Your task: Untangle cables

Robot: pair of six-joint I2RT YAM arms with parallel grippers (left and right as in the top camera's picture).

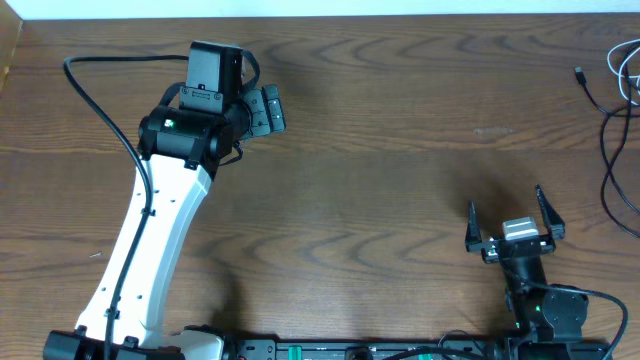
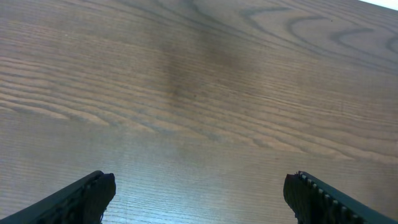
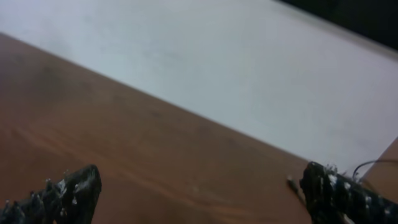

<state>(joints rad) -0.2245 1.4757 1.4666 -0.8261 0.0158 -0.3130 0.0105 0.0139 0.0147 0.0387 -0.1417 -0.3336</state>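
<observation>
My left tool (image 1: 272, 110) hung near the far edge of the worktop (image 1: 380, 160), left of the middle. Its jaws were spread wide with nothing between them, and my left wrist view showed only bare wood grain between the two dark fingers (image 2: 87, 196).

My right tool (image 1: 506, 202) sat near the front edge, toward the right corner, jaws likewise wide apart and empty.

The cables (image 1: 606, 150) lay at the right edge of the worktop, toward the far-right corner. A thin black cord with a small plug end (image 1: 580, 72) ran in loose bends along that edge. A white cord (image 1: 628, 70) lay beside it, partly cut off by the edge of the view.

The cables were well apart from my left tool — most of the worktop's width lay between them. They were nearer my right tool, beyond it and to its right, not touching it.

In my right wrist view a thin dark line (image 3: 373, 163) curved just past one finger (image 3: 336, 193) — I could not tell which cord it was.
</observation>
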